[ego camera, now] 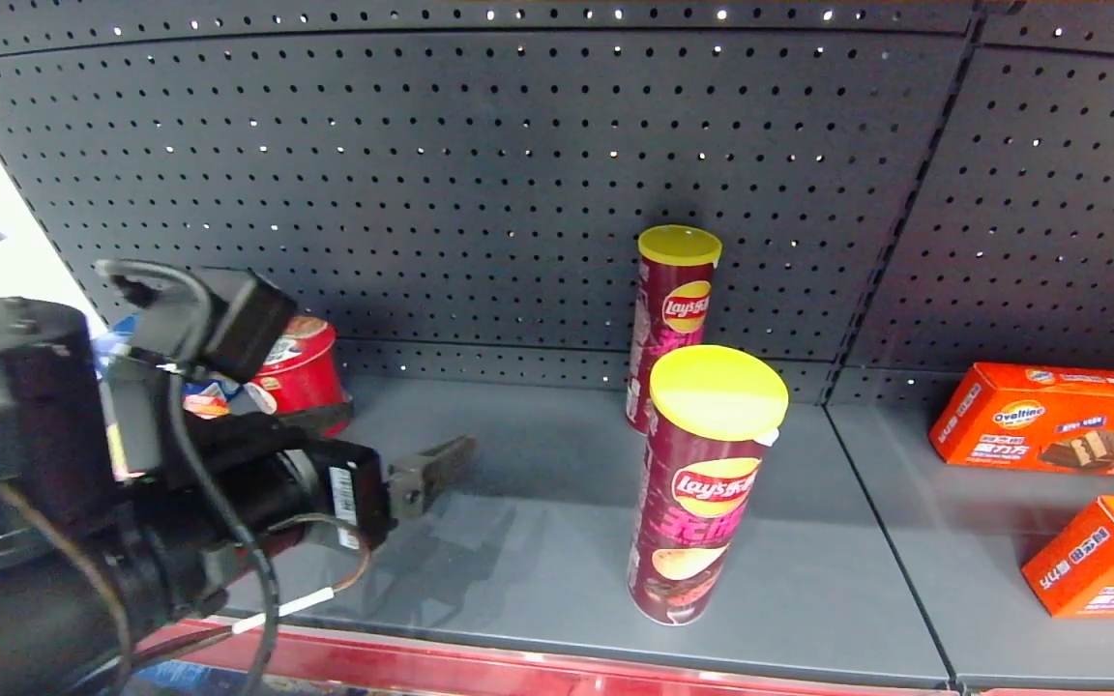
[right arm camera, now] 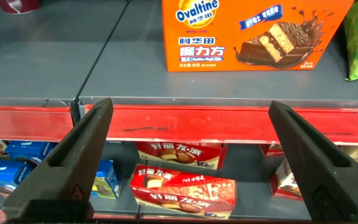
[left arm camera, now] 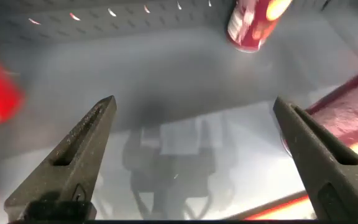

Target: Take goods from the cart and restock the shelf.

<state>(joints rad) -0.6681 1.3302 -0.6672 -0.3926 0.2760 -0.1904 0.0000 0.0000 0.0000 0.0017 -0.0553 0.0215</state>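
With fingers apart and empty on left gripper [left arm camera: 192,102] and right gripper [right arm camera: 189,104], likely best to pinch the light, stiff, slick, crushable chip can [ego camera: 702,483] ahead of the left fingertips at mid-body.

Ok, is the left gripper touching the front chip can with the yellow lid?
Apart. The head view shows bare shelf between the left gripper and the front chip can.

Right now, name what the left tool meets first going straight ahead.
Likely the pegboard back wall; the left tool faces bare shelf, a chip can just off its line; depth unclear.
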